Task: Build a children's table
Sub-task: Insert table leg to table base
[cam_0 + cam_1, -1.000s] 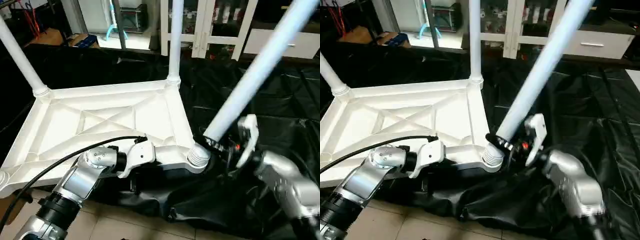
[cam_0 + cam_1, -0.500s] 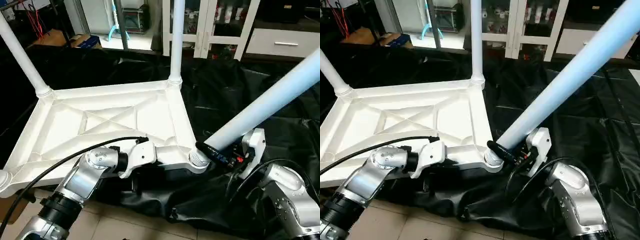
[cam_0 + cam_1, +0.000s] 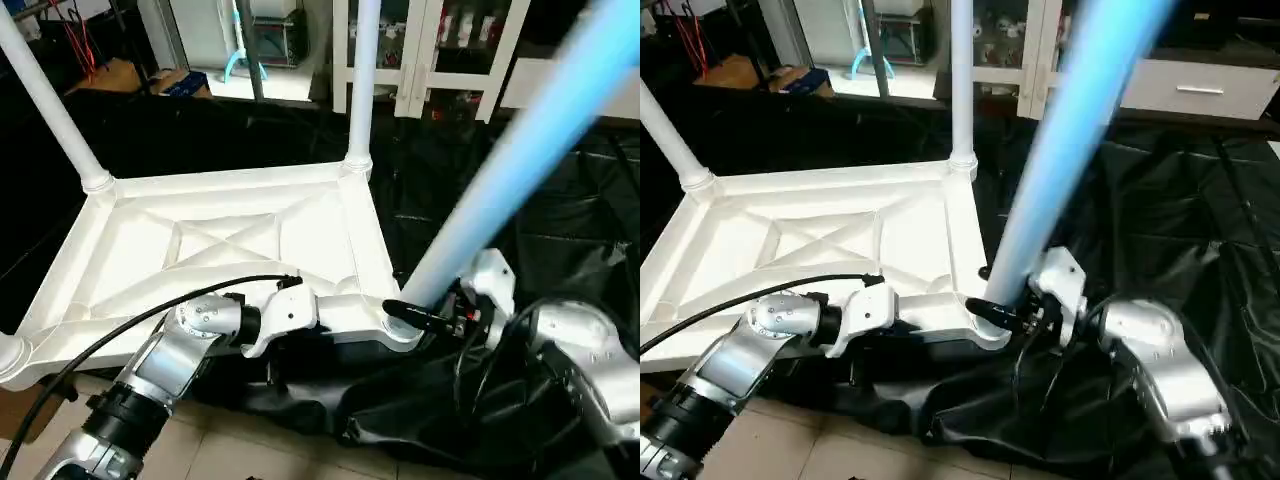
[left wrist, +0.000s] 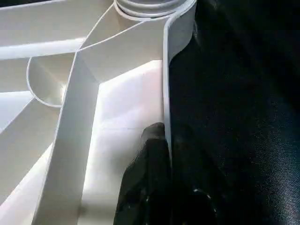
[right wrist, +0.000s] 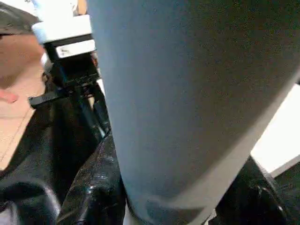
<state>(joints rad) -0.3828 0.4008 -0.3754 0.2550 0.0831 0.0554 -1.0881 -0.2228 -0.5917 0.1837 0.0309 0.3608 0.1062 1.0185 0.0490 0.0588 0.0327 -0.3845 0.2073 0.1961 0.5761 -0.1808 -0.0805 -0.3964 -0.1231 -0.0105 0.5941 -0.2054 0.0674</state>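
Left eye view: we see the table top (image 3: 230, 250) lying upside down, X-ribs up, on black sheeting (image 3: 560, 200) that covers the surface under it. Two legs stand upright in the far corner sockets: far-left leg (image 3: 45, 100) and far-right leg (image 3: 362, 70). A third leg (image 3: 510, 160) leans off to the right, w/ its lower end at the near-right corner socket (image 3: 400, 325). Our right hand (image 3: 430, 318) is clasped around that leg's base, fingers on either side of the tube. Our left hand (image 4: 164, 183) is clenched on the top's near rim, one finger inside the rim wall, one outside, close to the same corner. Beyond the sheeting's far edge, a white glass-door cabinet (image 3: 430, 50).
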